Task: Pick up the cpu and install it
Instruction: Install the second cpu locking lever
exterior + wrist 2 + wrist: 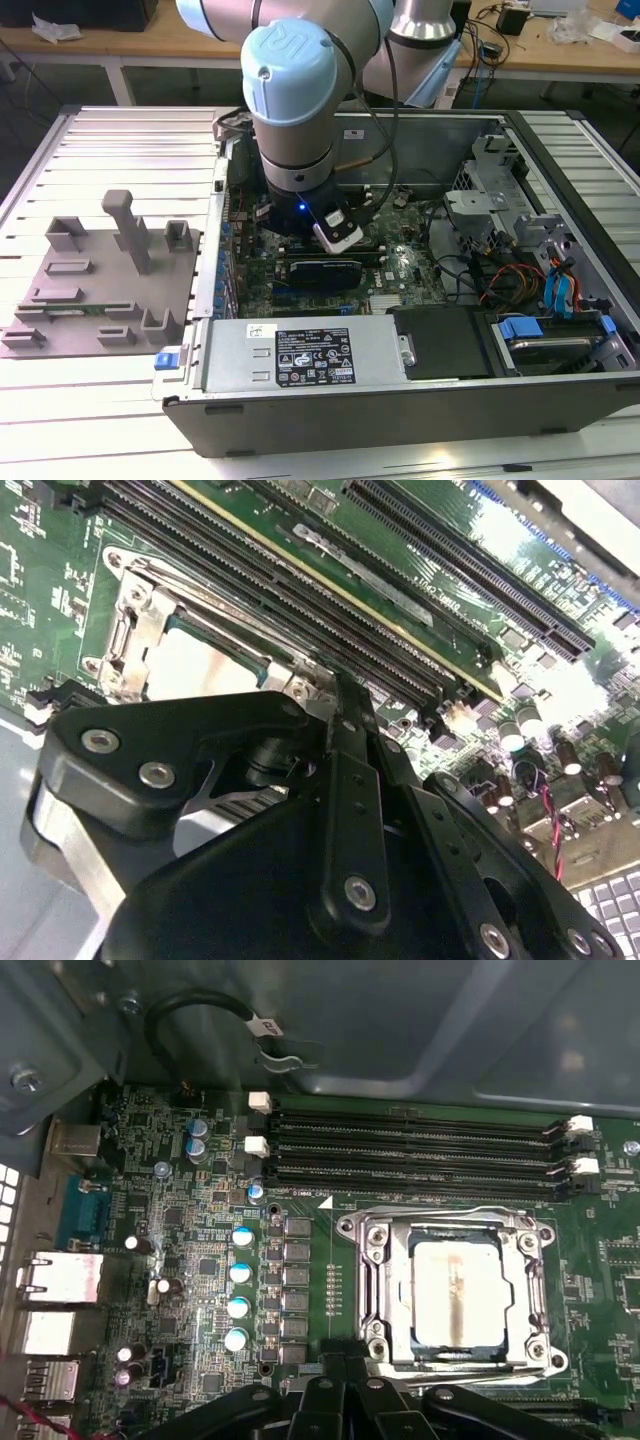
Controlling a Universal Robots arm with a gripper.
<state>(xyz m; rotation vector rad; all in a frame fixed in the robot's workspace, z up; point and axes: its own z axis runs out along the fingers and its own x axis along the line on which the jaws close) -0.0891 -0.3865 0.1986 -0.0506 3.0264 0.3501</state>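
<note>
Cpu already in socket on mobo, gripper just above, grip state unclear.

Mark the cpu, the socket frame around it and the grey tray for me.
cpu (458,1295): first wrist view, middle of its pale metal top.
socket frame (372,1290): first wrist view, the metal side bar beside the cpu.
grey tray (95,300): exterior view, a bare flat part of its surface.
</note>
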